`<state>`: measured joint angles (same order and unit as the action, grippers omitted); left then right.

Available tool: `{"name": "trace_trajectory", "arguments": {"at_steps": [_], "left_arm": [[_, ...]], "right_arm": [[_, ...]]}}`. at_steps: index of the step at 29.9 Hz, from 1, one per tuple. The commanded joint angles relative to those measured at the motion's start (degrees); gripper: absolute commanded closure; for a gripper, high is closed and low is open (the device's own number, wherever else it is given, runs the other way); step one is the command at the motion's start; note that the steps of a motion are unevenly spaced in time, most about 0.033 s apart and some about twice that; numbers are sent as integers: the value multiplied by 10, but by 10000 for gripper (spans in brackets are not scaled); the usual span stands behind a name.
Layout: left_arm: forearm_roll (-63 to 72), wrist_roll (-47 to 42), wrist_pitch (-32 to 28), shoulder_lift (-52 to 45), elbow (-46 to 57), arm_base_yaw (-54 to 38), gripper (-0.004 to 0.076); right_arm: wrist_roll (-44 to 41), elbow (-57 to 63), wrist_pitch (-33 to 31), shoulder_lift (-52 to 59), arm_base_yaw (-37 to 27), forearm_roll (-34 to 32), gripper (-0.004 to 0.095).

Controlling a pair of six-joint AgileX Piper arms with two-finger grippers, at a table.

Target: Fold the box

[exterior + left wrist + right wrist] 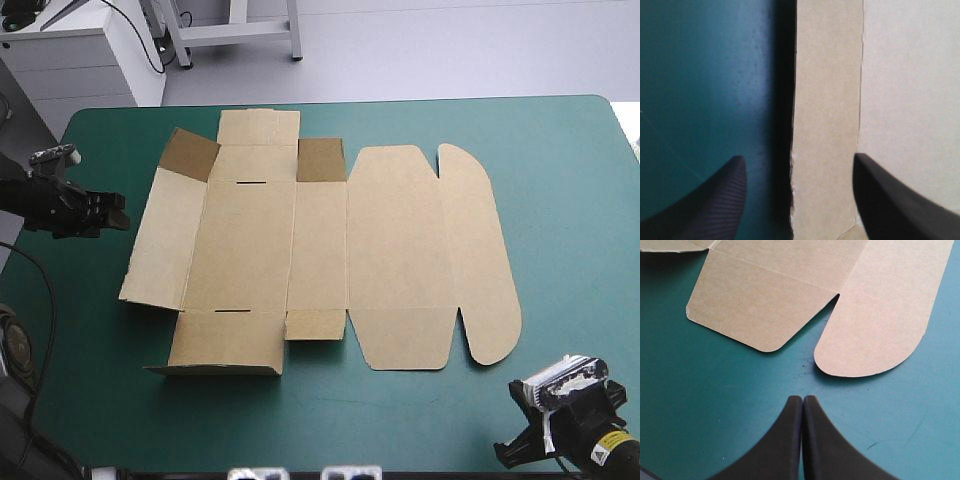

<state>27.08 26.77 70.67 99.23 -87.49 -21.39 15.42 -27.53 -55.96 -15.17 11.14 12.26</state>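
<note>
High view: box point(320, 250) lies opened out mid table point(560, 200), long way running L-R. Most panels are flat on the cover point(90, 400). Its left wall is tilted up a bit, the 2 small flaps at the far-left end stand up, and the near-left flap is lifted too. The rounded lid flaps lie flat toward the right edge. Your L gripper point(112, 212) sits by the table's left edge, pointing at the box's left wall, just beside it with a strip of cover showing between. Your R gripper point(540, 410) is at the near right corner, well apart from the box, nearest to the rounded flap's near end.

L wrist view: fingers point(715, 205) stand wide apart, holding nothing. The box's left edge runs straight ahead between them, w/ a dark shadow along it. One finger shows against cover, the other against board. Can't tell if either touches.

R wrist view: fingers meet in one pointed arch, pressed together, nothing between. They sit over bare cover. The box's 2 rounded flap ends lie ahead of the tips, near but apart, w/ the notch between the flaps roughly in line w/ the tips.
</note>
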Motion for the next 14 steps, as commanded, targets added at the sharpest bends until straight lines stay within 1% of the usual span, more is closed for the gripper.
{"name": "trace_trajectory", "arguments": {"at_steps": [1, 5, 8, 14], "left_arm": [[35, 1, 31, -2, -19, -1, 181], [77, 1, 33, 24, -19, -1, 182], [76, 0, 35, 38, -17, -1, 182], [78, 7, 35, 42, 47, -1, 182]], "right_arm": [[3, -12, 32, -5, 0, 5, 928], [3, -12, 32, -5, 0, 5, 928], [3, -12, 32, -5, 0, 5, 928], [3, -12, 32, -5, 0, 5, 928]]}}
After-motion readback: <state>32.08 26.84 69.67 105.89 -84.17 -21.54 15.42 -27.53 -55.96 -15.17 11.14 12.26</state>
